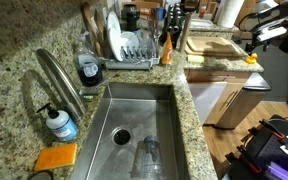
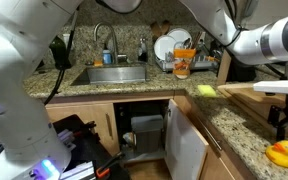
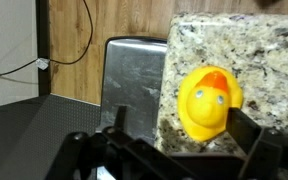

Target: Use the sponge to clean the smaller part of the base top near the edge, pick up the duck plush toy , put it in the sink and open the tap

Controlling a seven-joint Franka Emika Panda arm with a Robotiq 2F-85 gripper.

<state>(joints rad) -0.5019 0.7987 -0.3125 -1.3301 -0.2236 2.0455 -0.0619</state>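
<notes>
The yellow duck plush toy (image 3: 206, 100) with an orange beak sits on the speckled granite base top (image 3: 269, 55) near its corner edge. My gripper (image 3: 177, 118) is open, with a finger on each side of the duck and not touching it. In both exterior views the gripper (image 1: 254, 40) (image 2: 284, 120) hovers just above the duck (image 1: 250, 58) (image 2: 281, 153). The steel sink (image 1: 166, 120) (image 2: 109, 76) and the gooseneck tap (image 1: 59, 75) (image 2: 106, 38) are far from the gripper. A flat orange sponge (image 1: 56, 157) lies by the sink's corner.
A soap bottle (image 1: 60, 123) stands beside the tap. A dish rack with plates (image 1: 129, 48) and a wooden cutting board (image 1: 212, 45) sit at the back. A yellow-green pad (image 2: 205, 90) lies on the counter. A steel trash can (image 3: 132, 75) stands beside the granite corner, below it.
</notes>
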